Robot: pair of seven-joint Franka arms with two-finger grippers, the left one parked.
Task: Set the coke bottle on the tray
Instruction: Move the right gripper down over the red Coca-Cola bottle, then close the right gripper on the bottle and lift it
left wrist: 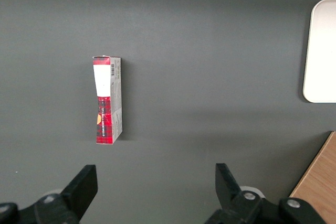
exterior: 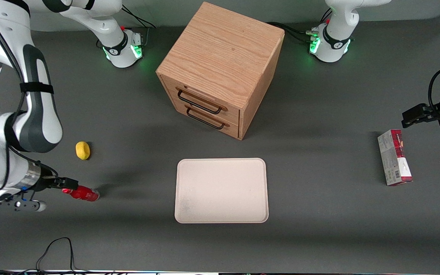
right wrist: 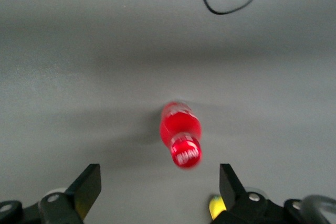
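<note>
The coke bottle (exterior: pixel 85 193) is small and all red, and stands upright on the dark table toward the working arm's end, its cap pointing up. My gripper (exterior: pixel 69 186) hovers well above the cap end. In the right wrist view the gripper (right wrist: pixel 159 187) is open, with the bottle (right wrist: pixel 180 127) below the fingertips (right wrist: pixel 88 184) and nothing gripped. The cream-white tray (exterior: pixel 222 191) lies flat in front of the drawer cabinet, nearer the front camera, about a tray's width from the bottle.
A wooden drawer cabinet (exterior: pixel 220 68) stands mid-table. A yellow lemon-like object (exterior: pixel 82 150) sits close to the bottle, farther from the camera. A red-and-white carton (exterior: pixel 393 162) lies toward the parked arm's end. A black cable (exterior: pixel 55 248) loops near the table's front edge.
</note>
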